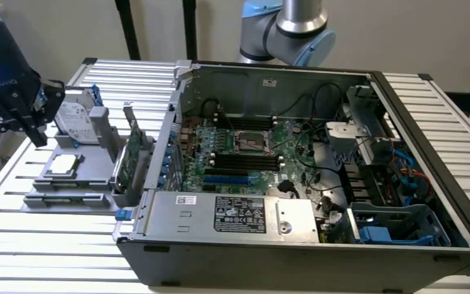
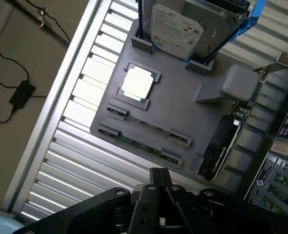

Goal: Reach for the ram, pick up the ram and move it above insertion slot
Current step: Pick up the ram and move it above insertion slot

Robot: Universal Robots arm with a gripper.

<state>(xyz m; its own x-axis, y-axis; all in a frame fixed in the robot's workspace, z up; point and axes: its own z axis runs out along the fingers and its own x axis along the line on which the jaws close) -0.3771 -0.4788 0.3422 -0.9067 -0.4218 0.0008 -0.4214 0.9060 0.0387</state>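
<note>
One ram (image 2: pixel 136 144) lying in gray tray (image 2: pixel 183 112); jaws pressed together, empty, apart from ram.

The ram (image 2: pixel 136 143): a thin, long green circuit-board stick lying along the outer edge of the gray holder tray (image 2: pixel 183 112). Each end sits in a small gray clip (image 2: pixel 169 157), near the square processor (image 2: pixel 136 84). Nothing grips it.
</note>
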